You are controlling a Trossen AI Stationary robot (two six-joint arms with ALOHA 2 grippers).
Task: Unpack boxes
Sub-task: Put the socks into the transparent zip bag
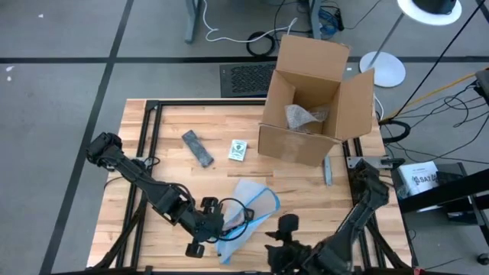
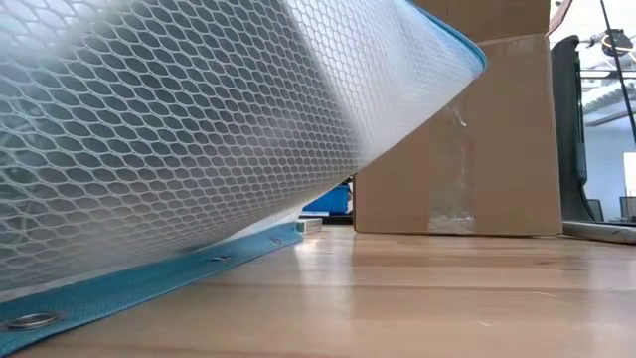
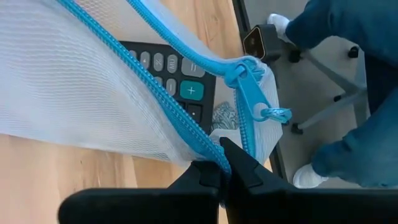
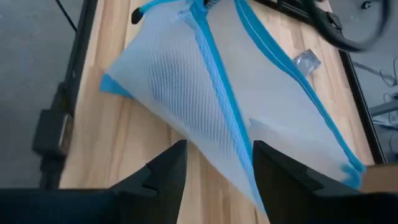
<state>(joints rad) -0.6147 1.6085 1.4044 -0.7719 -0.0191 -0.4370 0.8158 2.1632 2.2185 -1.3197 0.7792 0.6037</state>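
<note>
The open cardboard box [image 1: 317,103] stands at the table's far right edge, with a grey object [image 1: 197,147] and a small packet [image 1: 238,150] nearby. The left gripper [image 1: 216,227] pinches the mesh pouch [image 1: 248,212] by its zipper edge; the right gripper [image 1: 281,243] hovers spread beside it.
</note>
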